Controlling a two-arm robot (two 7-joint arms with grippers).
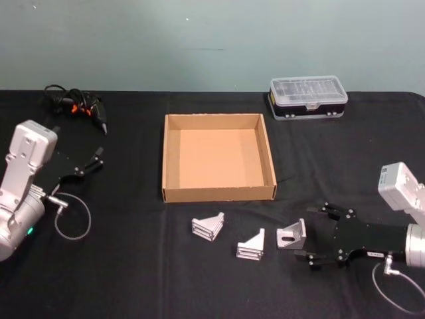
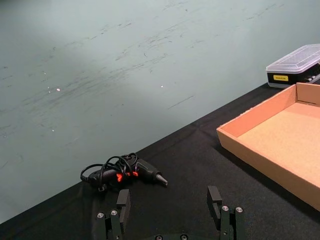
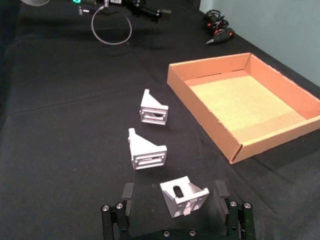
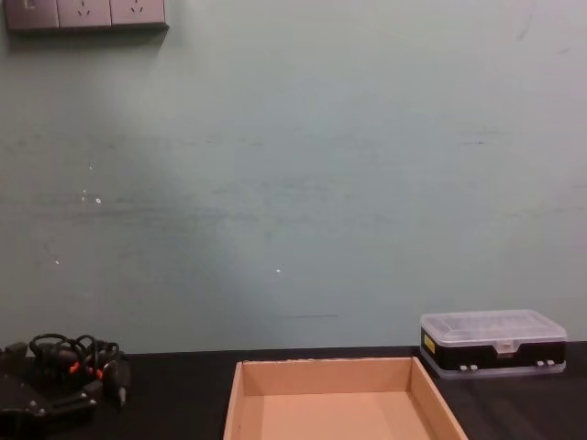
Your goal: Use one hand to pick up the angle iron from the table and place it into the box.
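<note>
**Status: pick stage, grasp not yet made**

Right gripper [image 1: 307, 234], a black mechanical pincer on a boxy silver-grey arm, sits low over the flat matte black table [image 1: 133, 279] at the near right. Its fingers are spread wide. In the right wrist view, the nearest small silver angle iron [image 3: 183, 196] lies between the two fingertips with a gap on each side. No contact is visible.

Two more silver angle irons rest on the table to the left of the first. The middle angle iron [image 1: 252, 245] is just beside it. The left angle iron [image 1: 208, 226] lies a little farther back, near the front wall of the box.

The wide shallow tan cardboard box [image 1: 219, 193] stands beyond the three parts, at table centre. Its floor is bare, so no part has been delivered.

Left gripper [image 1: 76, 176] is parked at the left side of the table, level with the box, with fingers apart and holding nothing.

At the far edge sit a black corded tool with orange marks [image 1: 76, 106] on the left and a black plastic case with clear lid [image 1: 307, 98] on the right. Neither belongs to the task.

Progress assessment:
1. Approach is still under way.
2. Closing on the part, lifting, carrying it to the box and releasing are all outstanding.
</note>
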